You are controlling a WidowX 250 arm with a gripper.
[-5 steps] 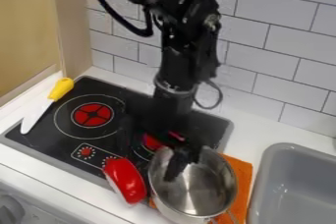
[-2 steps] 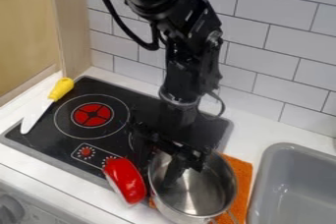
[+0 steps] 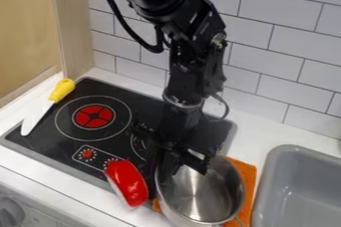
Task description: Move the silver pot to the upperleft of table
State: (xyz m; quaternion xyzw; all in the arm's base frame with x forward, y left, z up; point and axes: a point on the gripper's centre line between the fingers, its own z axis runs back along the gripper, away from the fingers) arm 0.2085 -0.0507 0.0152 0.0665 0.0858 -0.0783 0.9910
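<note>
Black jaws pinch the silver pot (image 3: 200, 196) by its ten o'clock rim, its body lying toward four o'clock from them, on orange cloth (image 3: 248, 170) at five o'clock on the counter (image 3: 261, 136).

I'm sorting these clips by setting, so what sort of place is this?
Probably a toy kitchen: there's a stove with red burner markings, a grey sink beside it, and a metal pot.

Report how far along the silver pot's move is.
Nothing looks finished: the silver pot sits over the orange cloth, beside the sink. The grasp seems in hand: the pincer is at the pot's left rim, its hold unclear. Left: taking it across the stove to the upper left.
</note>
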